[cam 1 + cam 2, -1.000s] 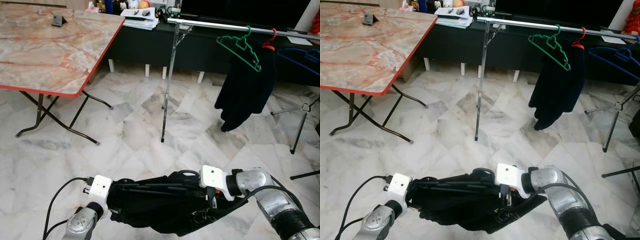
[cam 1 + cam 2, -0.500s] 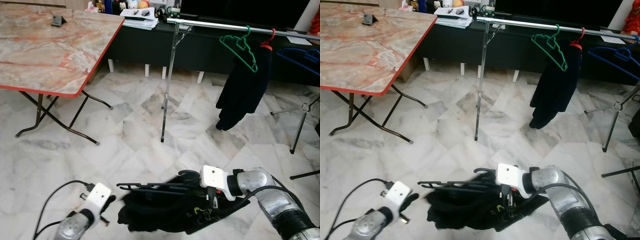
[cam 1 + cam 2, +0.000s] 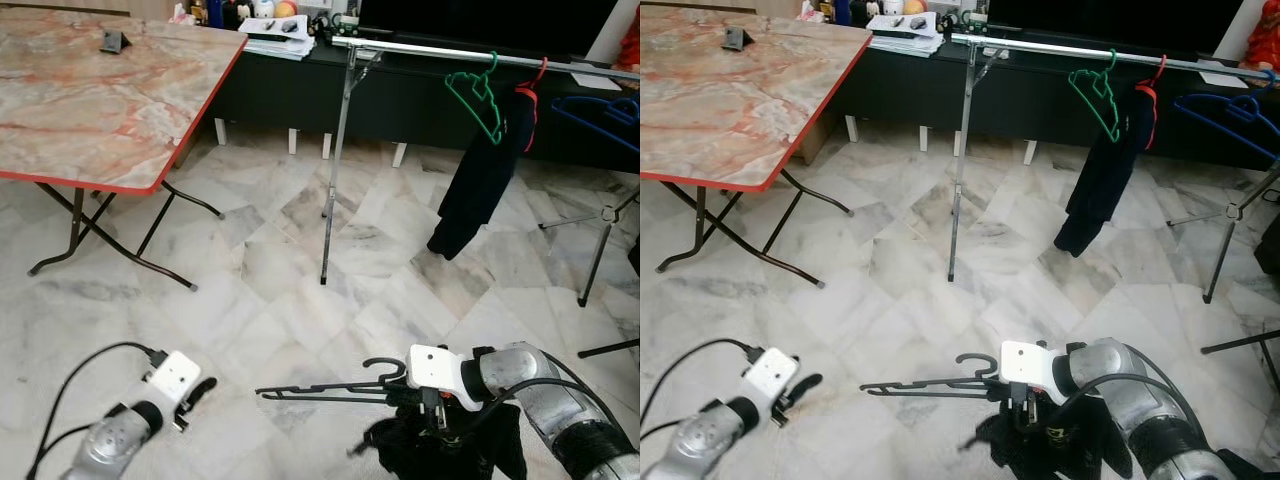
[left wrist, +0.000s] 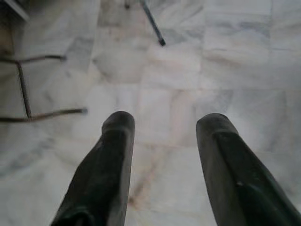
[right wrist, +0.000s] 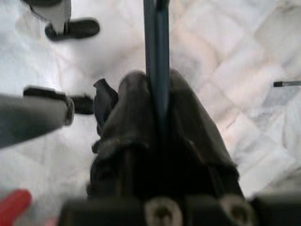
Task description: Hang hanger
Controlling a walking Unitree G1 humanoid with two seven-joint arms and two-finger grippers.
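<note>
The right tool [image 3: 432, 395] is clamped on a black hanger [image 3: 330, 388], low over the marble floor [image 3: 280, 270]. In the right wrist view the 2 black fingers [image 5: 188, 122] press against either side of the thin dark bar of the hanger, with no gap left between them. The hanger lies nearly level, its long arm reaching out toward the robot's left and its hook curling up just beside the white wrist housing. A black garment [image 3: 450, 450] hangs bunched below the right tool, under the gripped end of the hanger; how much of it sits on the hanger cannot be told.

The left tool [image 3: 197, 390] hovers low at the robot's left, well apart from the hanger's free tip. Its fingers [image 4: 110, 165] are spread wide with bare floor between them.

Farther ahead stands a clothes rail [image 3: 440, 52] on a thin metal pole. On it hang a green hanger [image 3: 478, 95], empty, and beside it a dark garment [image 3: 480, 180] on a red hanger [image 3: 530, 85]. A blue hanger [image 3: 600, 108] hangs farther to the right. To the left stands a marble-topped folding desk [image 3: 90, 100] with a red edge.
</note>
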